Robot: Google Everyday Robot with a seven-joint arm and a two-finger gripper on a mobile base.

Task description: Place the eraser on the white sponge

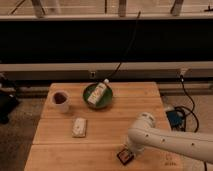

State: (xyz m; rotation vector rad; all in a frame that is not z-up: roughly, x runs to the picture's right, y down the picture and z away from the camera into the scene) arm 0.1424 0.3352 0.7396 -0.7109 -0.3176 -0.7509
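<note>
The eraser (125,155), a small black block with an orange and white label, lies on the wooden table (100,135) near its front edge. My gripper (128,148) is right at the eraser at the end of the white arm (170,140), which comes in from the lower right. The arm covers most of the gripper. The white sponge (79,127), a flat off-white pad, lies flat on the table to the left of the eraser, well apart from it.
A white mug (61,100) with dark contents stands at the table's back left. A green bowl (98,95) at the back middle holds a white bottle (97,93) with an orange label. Cables (186,102) and a blue object (176,119) lie on the floor to the right.
</note>
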